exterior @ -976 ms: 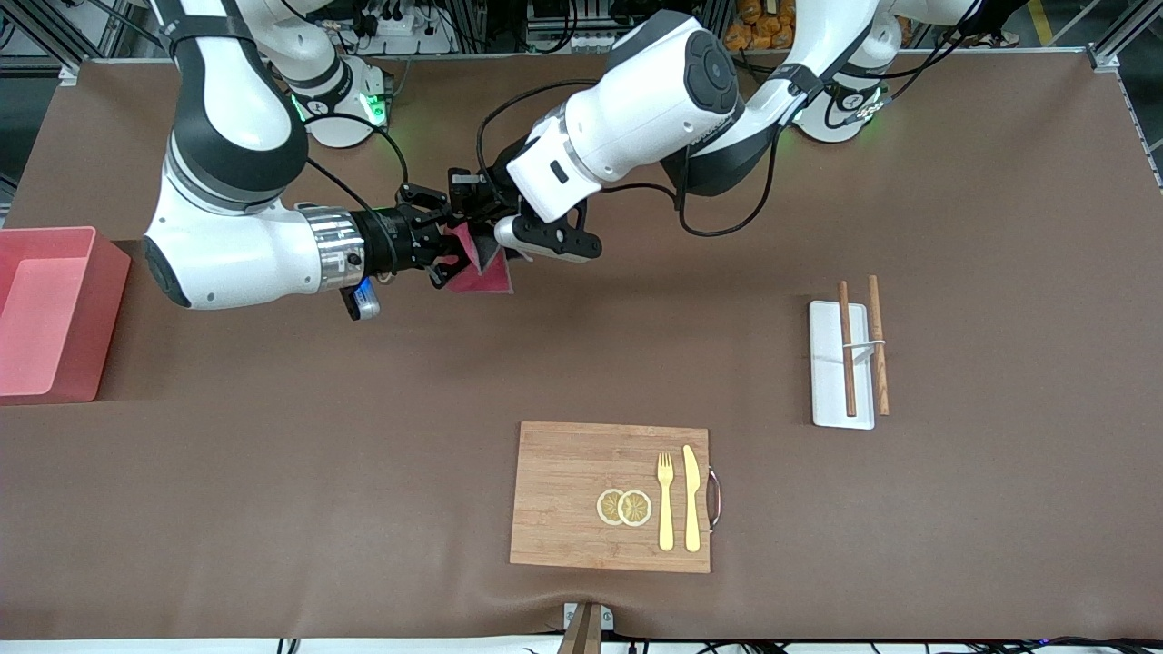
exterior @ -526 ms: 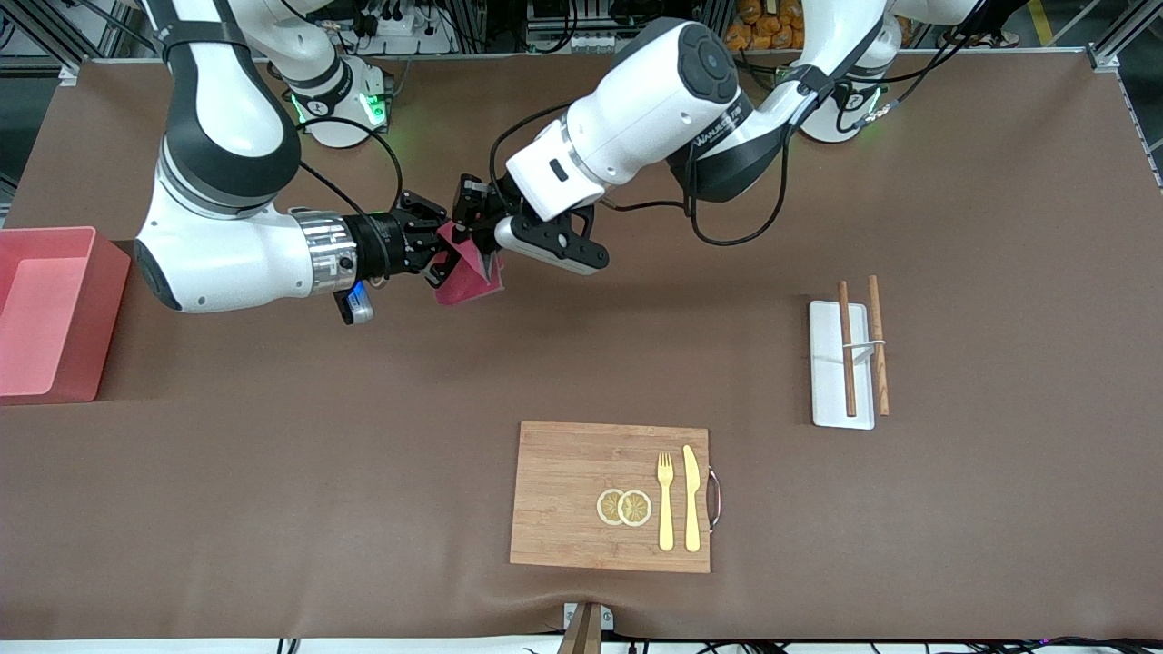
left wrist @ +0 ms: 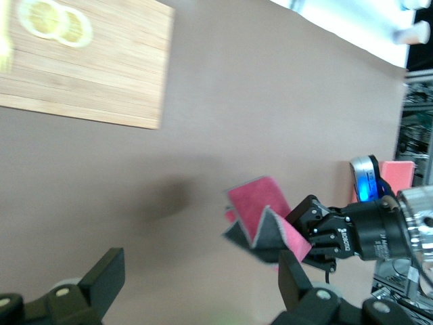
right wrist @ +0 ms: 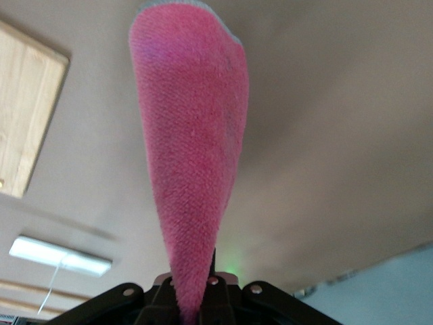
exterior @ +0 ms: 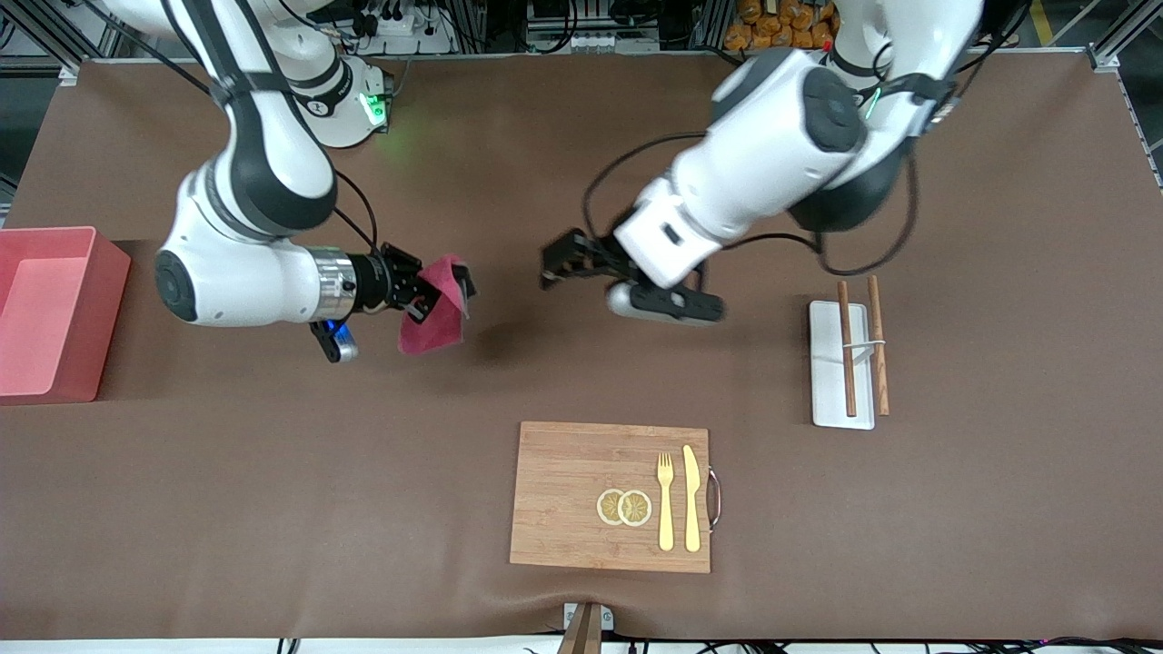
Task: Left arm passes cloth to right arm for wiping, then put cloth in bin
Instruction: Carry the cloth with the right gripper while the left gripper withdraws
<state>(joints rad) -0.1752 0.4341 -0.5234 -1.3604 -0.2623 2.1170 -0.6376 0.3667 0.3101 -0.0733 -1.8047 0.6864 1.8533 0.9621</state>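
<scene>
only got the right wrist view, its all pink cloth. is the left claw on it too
observer: no, the left claw is open and apart from the cloth; only the right claw grips it.
operator: where's the bin
observer: the bin sits at the right arm's end of the table, with nothing showing inside it.
operator: whats on that board i see a corner of
observer: the wooden board, nearer the front camera than the cloth, carries two lemon slices, a fork and a knife.
</scene>
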